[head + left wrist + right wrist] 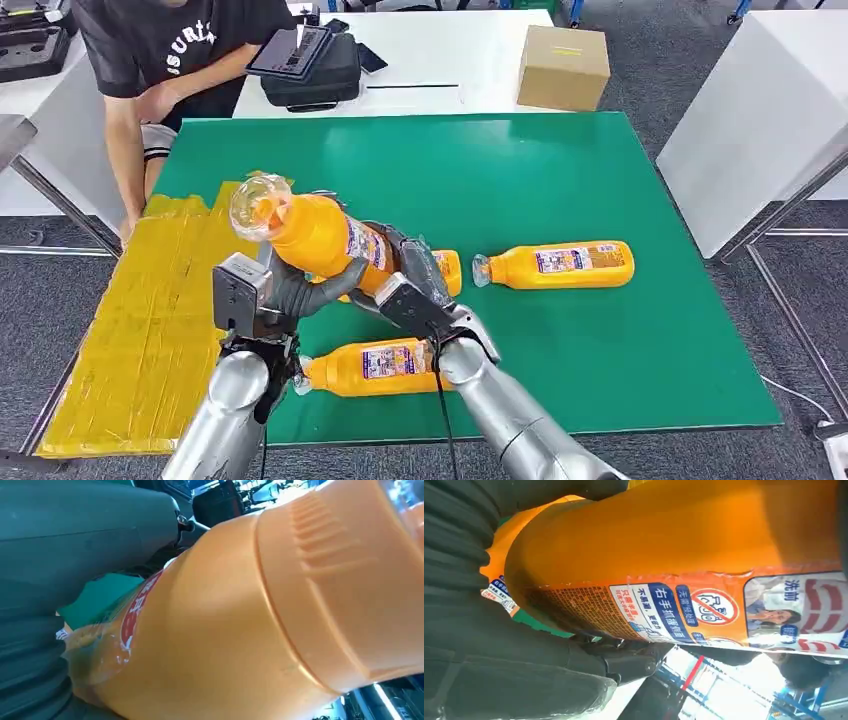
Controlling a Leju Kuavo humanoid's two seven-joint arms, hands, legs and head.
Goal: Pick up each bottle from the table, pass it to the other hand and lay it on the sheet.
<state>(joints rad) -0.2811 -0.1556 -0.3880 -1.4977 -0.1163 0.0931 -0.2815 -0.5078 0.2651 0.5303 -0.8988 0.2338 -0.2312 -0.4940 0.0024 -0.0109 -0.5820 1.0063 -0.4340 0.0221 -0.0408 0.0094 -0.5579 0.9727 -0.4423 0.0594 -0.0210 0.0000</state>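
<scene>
Both hands, left hand (300, 290) and right hand (408, 268), gripping one orange bottle (315, 233), tilted, clear cap end raised. Printed label near right hand's fingers.

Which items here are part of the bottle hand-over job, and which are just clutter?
Job:
held bottle, gripped by left hand and right hand
near bottle
far bottle
half-hidden bottle
yellow sheet
green mat

Lying about:
cardboard box
black bag
tablet

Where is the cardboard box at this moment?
In the head view, the cardboard box stands on the white table beyond the far right edge of the green mat.
</scene>
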